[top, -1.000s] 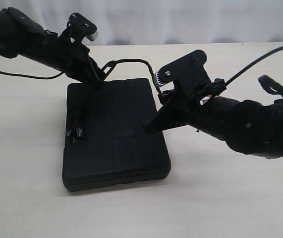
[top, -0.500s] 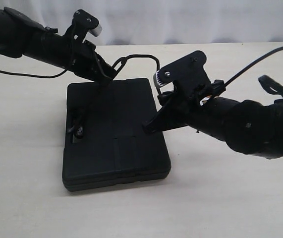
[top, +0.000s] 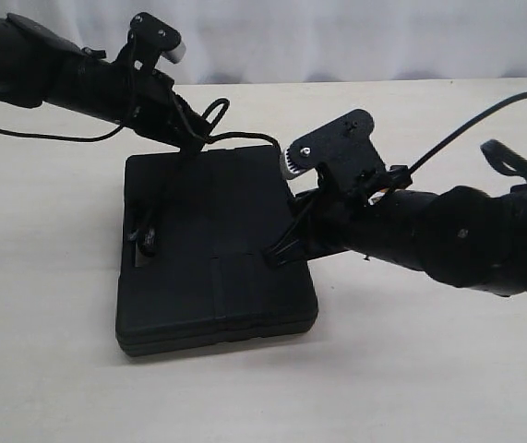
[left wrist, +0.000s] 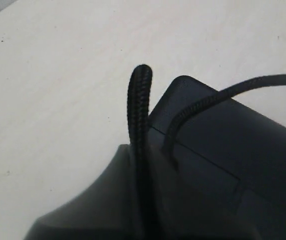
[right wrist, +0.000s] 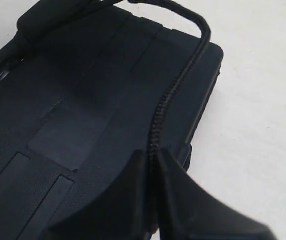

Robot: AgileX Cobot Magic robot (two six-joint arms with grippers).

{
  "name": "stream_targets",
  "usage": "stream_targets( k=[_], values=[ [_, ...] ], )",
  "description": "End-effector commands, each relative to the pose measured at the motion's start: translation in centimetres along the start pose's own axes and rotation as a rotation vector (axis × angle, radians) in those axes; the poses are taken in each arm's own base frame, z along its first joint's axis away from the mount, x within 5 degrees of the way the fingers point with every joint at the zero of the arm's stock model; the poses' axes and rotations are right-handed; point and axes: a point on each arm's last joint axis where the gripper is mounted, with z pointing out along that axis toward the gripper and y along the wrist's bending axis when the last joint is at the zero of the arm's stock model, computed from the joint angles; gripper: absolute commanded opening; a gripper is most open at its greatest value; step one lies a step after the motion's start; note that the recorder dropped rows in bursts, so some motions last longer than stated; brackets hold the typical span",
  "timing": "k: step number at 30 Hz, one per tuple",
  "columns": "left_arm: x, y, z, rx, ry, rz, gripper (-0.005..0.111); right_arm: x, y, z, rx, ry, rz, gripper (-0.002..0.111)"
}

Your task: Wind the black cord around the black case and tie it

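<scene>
Evidently, the left gripper (top: 192, 143) is clamped on the cord (top: 245, 137) at the far edge of the case (top: 208, 277). The right gripper (top: 277, 252) pinches the same cord above its right side. Black on black hides the cord's ends.

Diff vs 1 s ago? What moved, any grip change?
The right claw slid toward the near end of the black case, drawing in slack. The black cord, which arched high between the claws before, now runs low along the case's far edge. The left claw shifted slightly right. Unchanged: both claws shut on the cord, case in place on the table.
</scene>
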Motion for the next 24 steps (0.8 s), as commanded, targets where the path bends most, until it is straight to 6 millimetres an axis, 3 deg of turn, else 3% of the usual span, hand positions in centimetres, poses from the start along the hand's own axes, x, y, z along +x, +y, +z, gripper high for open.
stream_targets(
  k=[1,7,11,18,24],
  values=[
    [-0.3,0.0,-0.1,0.01,-0.012,-0.02,0.0,-0.4,0.0,-0.2,0.007,-0.027,0.015,0.004],
    [-0.1,0.6,0.0,-0.057,0.0,-0.015,0.0,-0.7,2.1,-0.5,-0.025,-0.068,-0.055,0.004],
    [0.1,0.8,0.0,-0.085,0.023,-0.006,0.0,-0.6,2.2,-0.6,-0.012,-0.089,-0.074,0.004],
    [0.2,1.0,0.0,-0.102,0.037,0.004,0.0,1.2,3.3,-0.7,-0.149,0.081,-0.214,0.004],
    [0.3,1.0,-0.1,-0.101,0.046,0.022,0.0,2.0,3.8,-0.9,-0.227,0.161,-0.252,0.026]
  ],
)
